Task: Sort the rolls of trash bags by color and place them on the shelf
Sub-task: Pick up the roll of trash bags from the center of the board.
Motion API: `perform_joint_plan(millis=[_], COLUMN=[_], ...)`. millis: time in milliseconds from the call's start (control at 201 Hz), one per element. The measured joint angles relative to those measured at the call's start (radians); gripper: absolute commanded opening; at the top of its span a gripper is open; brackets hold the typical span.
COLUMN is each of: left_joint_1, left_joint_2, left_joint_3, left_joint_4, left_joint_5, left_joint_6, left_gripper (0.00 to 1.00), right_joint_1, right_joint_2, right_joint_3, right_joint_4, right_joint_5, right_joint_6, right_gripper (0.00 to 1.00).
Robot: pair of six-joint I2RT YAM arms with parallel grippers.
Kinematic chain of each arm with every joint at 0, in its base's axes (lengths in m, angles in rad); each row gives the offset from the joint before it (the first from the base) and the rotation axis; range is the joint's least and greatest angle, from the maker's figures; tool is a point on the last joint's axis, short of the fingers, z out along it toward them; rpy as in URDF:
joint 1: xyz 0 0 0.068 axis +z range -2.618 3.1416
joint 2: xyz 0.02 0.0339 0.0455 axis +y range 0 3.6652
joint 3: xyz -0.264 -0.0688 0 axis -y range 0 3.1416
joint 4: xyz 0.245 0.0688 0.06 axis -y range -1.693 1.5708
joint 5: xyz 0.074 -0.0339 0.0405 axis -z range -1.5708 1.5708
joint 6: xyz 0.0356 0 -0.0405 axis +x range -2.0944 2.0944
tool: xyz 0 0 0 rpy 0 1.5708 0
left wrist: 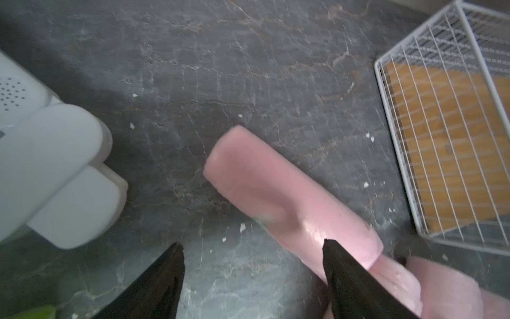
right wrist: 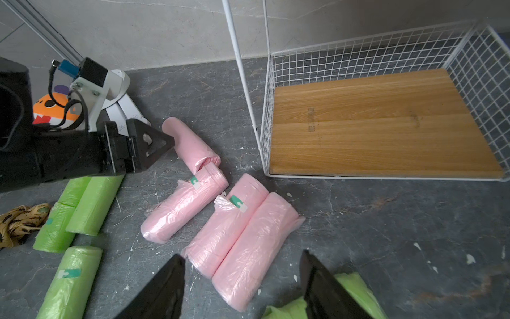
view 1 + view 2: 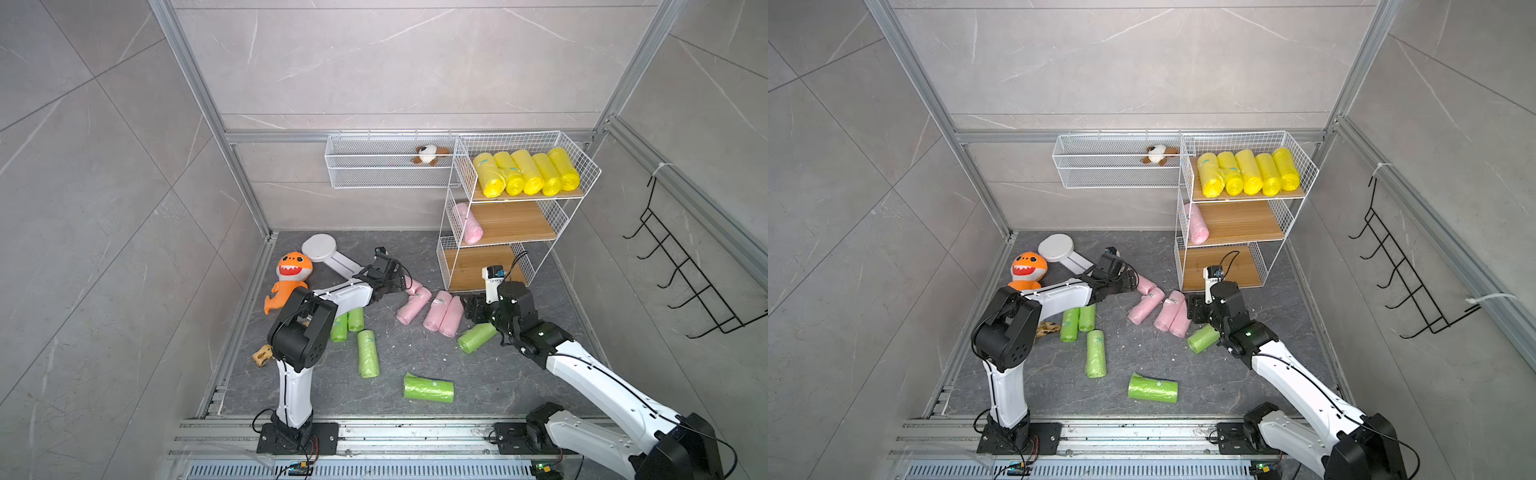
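Note:
The shelf (image 3: 515,222) stands at the back right. Several yellow rolls (image 3: 528,172) fill its top tier, and one pink roll (image 3: 469,224) lies on the middle tier. The bottom tier (image 2: 372,124) is bare. Several pink rolls (image 3: 440,311) and several green rolls (image 3: 368,353) lie on the dark floor. My left gripper (image 1: 252,244) is open low over the floor. A pink roll (image 1: 276,187) runs past one of its fingers (image 1: 347,276). My right gripper (image 2: 242,254) is open well above the floor, just right of two pink rolls (image 2: 248,237) lying side by side. A green roll (image 2: 353,292) lies under its wrist.
An orange shark plush (image 3: 291,278) and a white round device (image 3: 320,249) lie at the back left. A patterned cloth (image 3: 262,356) sits by the left arm. A long wire basket (image 3: 386,166) holding a small plush hangs on the back wall. A black hook rack (image 3: 681,274) hangs on the right wall.

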Motion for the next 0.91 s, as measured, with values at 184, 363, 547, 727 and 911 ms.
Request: perform_joint_plan(millis=[184, 363, 547, 727, 911], left_joint_1=[0.018, 0.018, 0.018, 0.018, 0.018], left_joint_2=[0.074, 0.116, 0.146, 0.164, 0.192], left_joint_3=[0.075, 0.122, 0.124, 0.125, 0.138], left_joint_4=[0.037, 0.045, 0.061, 0.068, 0.088], left_joint_5=[0.000, -0.005, -0.010, -0.013, -0.013], left_joint_6=[-0.065, -0.107, -0.152, -0.189, -0.219], left_gripper=[0.83, 0.84, 0.84, 0.82, 0.78], right_joint_1=[0.000, 0.000, 0.000, 0.000, 0.000], right_joint_2=[0.017, 0.023, 0.025, 0.027, 0.029], right_joint_3=[-0.038, -0.053, -0.057, -0.068, -0.078], right_joint_4=[0.041, 0.062, 0.078, 0.092, 0.104], right_joint_5=[-0.018, -0.034, -0.042, -0.056, -0.071], right_joint_6=[0.014, 0.026, 0.027, 0.034, 0.044], right_gripper=[0.70, 0.71, 0.71, 0.71, 0.72])
